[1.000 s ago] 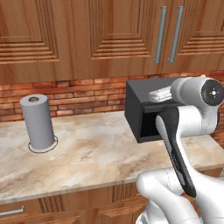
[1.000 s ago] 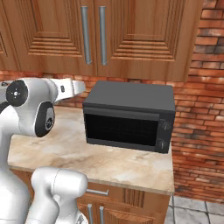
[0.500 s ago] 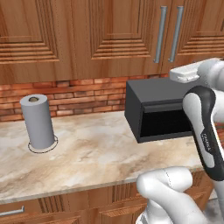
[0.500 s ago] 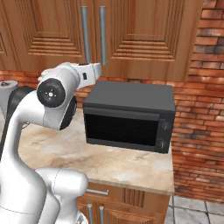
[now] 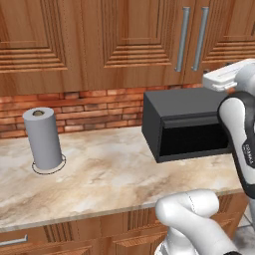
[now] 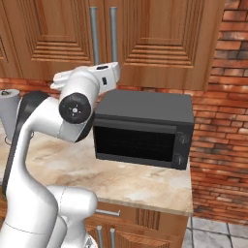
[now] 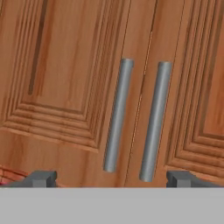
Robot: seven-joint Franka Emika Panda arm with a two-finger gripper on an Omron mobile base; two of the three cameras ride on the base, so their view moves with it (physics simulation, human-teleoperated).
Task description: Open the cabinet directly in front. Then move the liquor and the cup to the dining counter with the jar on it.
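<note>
Jaws standing wide and holding nothing, the gripper (image 7: pixel 111 178) is facing the closed cabinet (image 7: pixel 65 87); its two upright bar handles (image 7: pixel 117 116) are lying straight ahead, slightly above, long axes vertical.

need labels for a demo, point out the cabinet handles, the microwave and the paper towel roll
cabinet handles (image 7: pixel 116 116), hand view, mid-shaft of the left bar
microwave (image 6: pixel 135 143), right base view, dark door front
paper towel roll (image 5: pixel 45 139), left base view, grey side of the roll

Wall: red brick (image 6: pixel 218 92), right of the hand.
Worktop: beige veined marble (image 5: pixel 109 174), below the hand.
Floor: grey tiles (image 6: pixel 213 232).
</note>
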